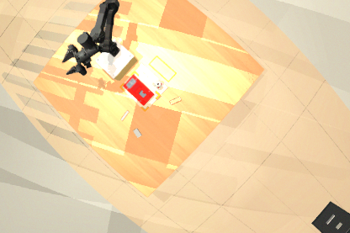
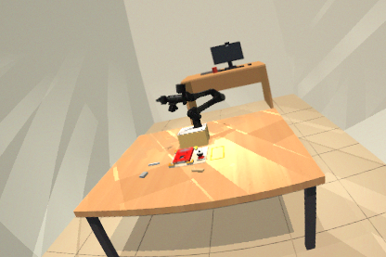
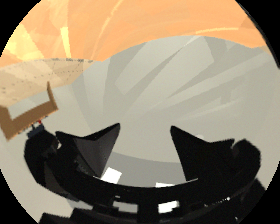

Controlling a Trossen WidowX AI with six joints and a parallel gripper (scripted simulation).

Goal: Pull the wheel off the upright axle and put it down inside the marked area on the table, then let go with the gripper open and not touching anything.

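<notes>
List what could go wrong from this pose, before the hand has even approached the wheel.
1. The hand is open and held high, far off to one side of the wheel; it has a long way to come down, and a poor line-up could miss the small wheel.
2. The red block sits right beside the wheel, so wide fingers may bump it.
3. The marked area is close by; a careless lift could drop the wheel outside it.

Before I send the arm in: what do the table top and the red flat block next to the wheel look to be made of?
The orange-tan table top looks like varnished wood: plank-like bands in differing tones and bright sheen streaks. The red flat block looks like smooth plastic or painted metal: uniform saturated colour, crisp edges, grey insets; which one I cannot tell. The black gripper hangs open, well away from both.
</notes>
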